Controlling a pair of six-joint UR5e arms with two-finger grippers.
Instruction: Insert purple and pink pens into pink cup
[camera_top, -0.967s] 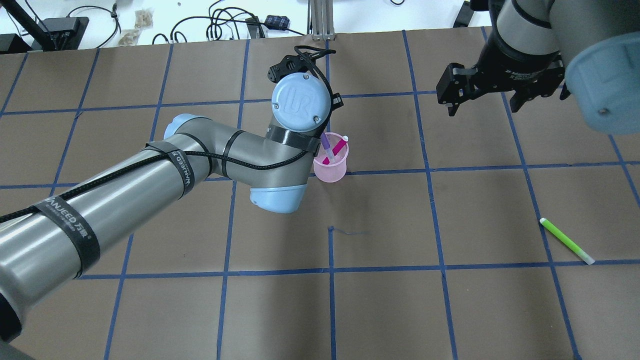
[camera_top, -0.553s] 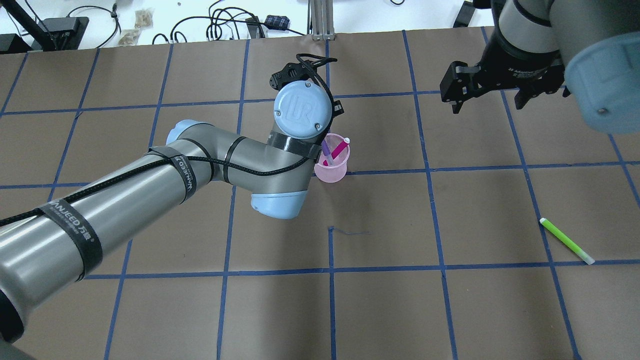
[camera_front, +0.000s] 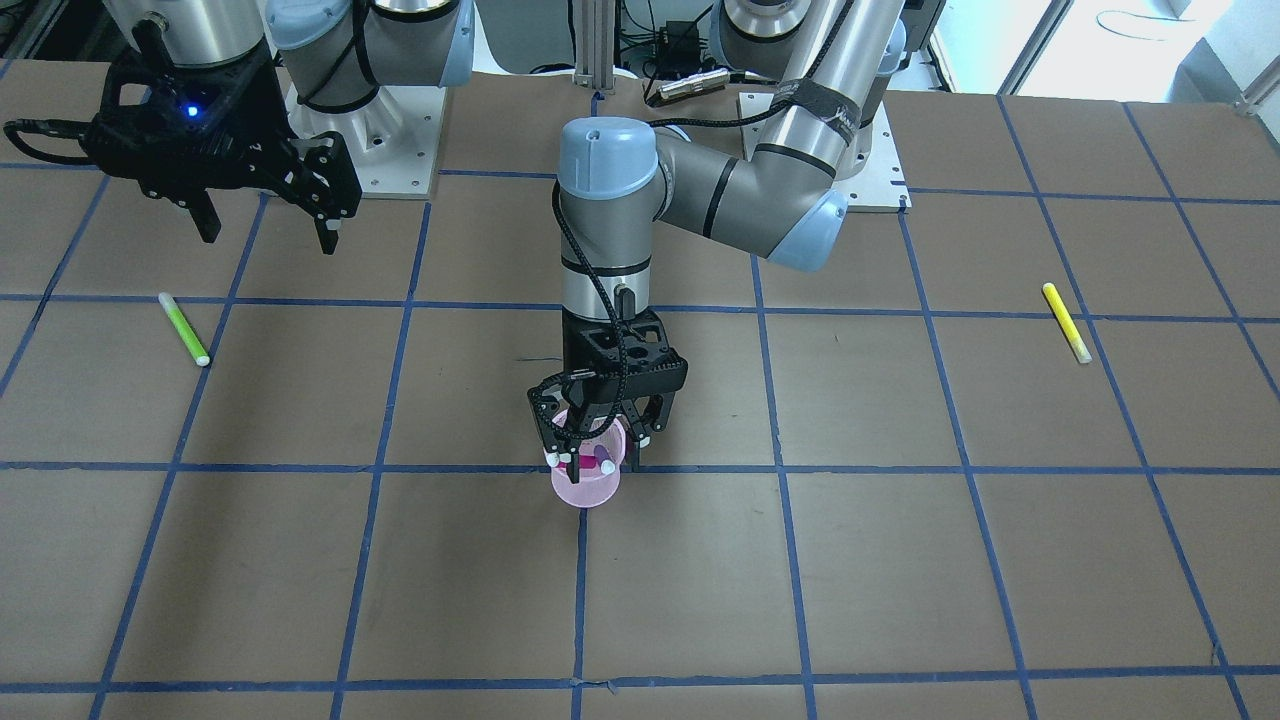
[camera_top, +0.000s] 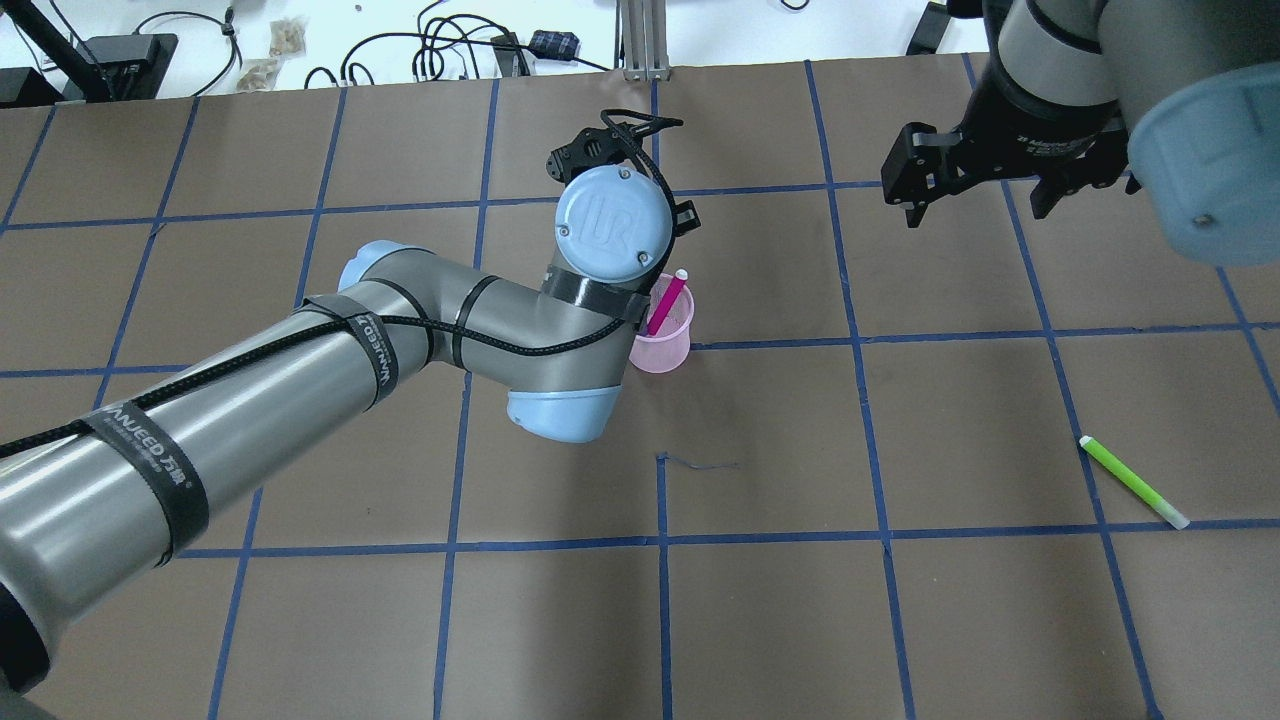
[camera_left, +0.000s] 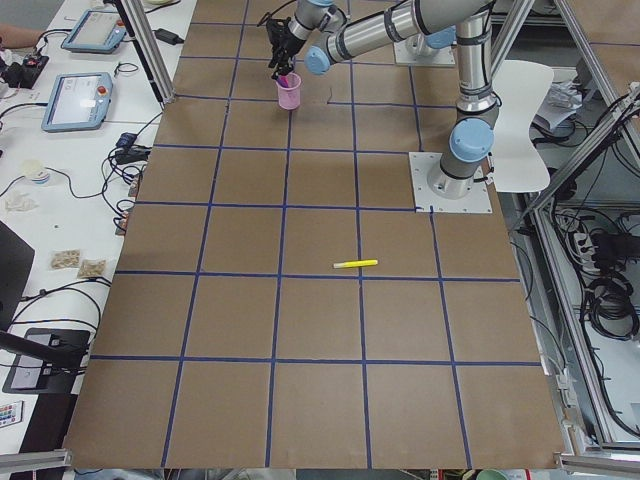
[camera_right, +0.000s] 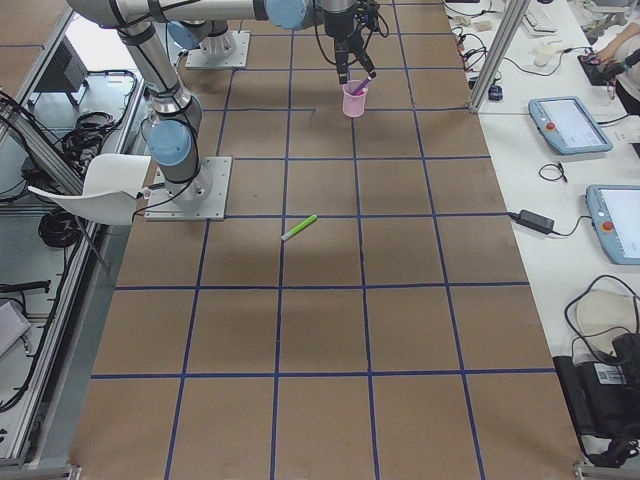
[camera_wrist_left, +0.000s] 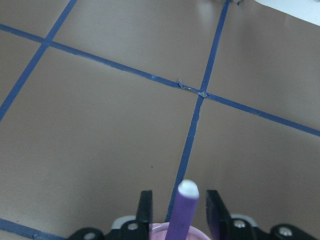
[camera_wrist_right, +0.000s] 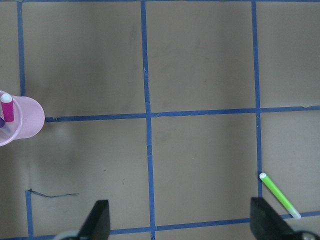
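Note:
The pink cup (camera_top: 664, 348) stands upright near the table's middle, also in the front view (camera_front: 585, 490). The pink pen (camera_top: 668, 300) leans inside it. The purple pen (camera_wrist_left: 182, 215) also stands in the cup, between the fingers of my left gripper (camera_front: 592, 455), with a gap on each side. The left gripper is open and hangs just over the cup's rim. In the overhead view the left wrist hides the purple pen. My right gripper (camera_top: 975, 208) is open and empty, raised at the far right, away from the cup.
A green pen (camera_top: 1133, 482) lies on the brown paper at the right front. A yellow pen (camera_front: 1066, 322) lies on the robot's left side. Blue tape lines grid the table (camera_top: 760, 600). Cables and devices lie beyond the far edge.
My left wrist has shifted slightly right and nearer and now covers the purple pen in the overhead view. The cup, the pink pen and the right gripper have barely moved.

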